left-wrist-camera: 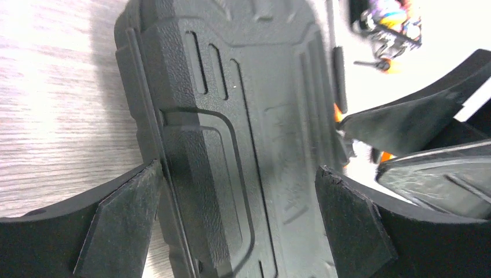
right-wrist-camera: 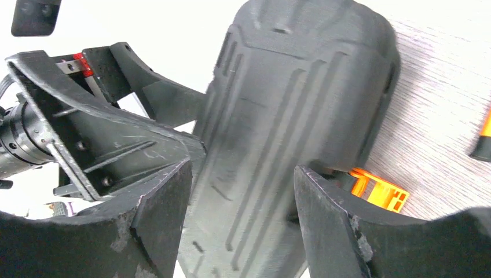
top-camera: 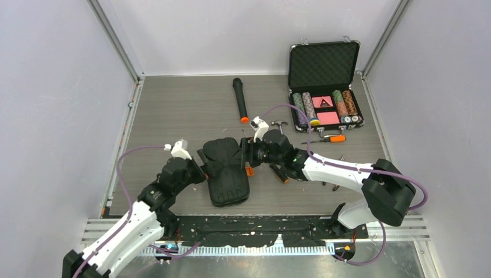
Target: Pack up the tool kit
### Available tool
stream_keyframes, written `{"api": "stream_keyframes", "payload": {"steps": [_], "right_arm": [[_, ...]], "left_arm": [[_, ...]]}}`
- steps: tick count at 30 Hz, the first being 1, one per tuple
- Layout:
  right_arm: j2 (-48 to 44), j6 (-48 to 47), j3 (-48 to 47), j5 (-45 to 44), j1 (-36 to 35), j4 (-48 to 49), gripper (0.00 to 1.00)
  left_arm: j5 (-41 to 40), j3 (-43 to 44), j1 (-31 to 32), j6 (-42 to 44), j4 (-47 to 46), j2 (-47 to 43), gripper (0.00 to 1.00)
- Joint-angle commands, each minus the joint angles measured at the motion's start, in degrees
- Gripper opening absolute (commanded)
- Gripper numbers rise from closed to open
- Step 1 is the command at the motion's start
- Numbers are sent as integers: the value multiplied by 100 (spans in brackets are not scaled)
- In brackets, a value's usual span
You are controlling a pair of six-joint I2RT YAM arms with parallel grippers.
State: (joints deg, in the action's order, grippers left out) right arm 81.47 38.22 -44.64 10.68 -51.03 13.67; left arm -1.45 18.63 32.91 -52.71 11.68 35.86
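the tool kit (top-camera: 227,174) lies ribbed side up on the surface (top-camera: 173,104), left of the poker chip case (top-camera: 324,87), nearer the arms and well apart from it. the right pincer (top-camera: 248,155) is at the kit's edge facing the chip case, beside the orange latch (top-camera: 249,171), its jaws apart over the ribbed face. the left pincer (top-camera: 202,167) is at the edge turned away from the chip case, jaws spread wide. whether either one touches the kit cannot be told. an orange-handled screwdriver (top-camera: 330,139) lies just in front of the chip case.
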Motion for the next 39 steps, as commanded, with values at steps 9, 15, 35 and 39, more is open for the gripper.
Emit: {"api": "stream_keyframes", "payload": {"steps": [9, 15, 35, 39], "right_arm": [[38, 55, -588, 222, -118, 201, 68], [119, 121, -424, -523, 2, -528, 75], [657, 1004, 263, 559, -74, 497, 86], [513, 1060, 288, 688, -75, 644, 85]], "left_arm": [[-550, 248, 42, 116, 1380, -1255, 100], [-251, 328, 47, 178, 1596, -1070, 91], [-159, 723, 46, 190, 2425, -1520, 82], [-409, 943, 47, 349, 2727, -1681, 84]]}}
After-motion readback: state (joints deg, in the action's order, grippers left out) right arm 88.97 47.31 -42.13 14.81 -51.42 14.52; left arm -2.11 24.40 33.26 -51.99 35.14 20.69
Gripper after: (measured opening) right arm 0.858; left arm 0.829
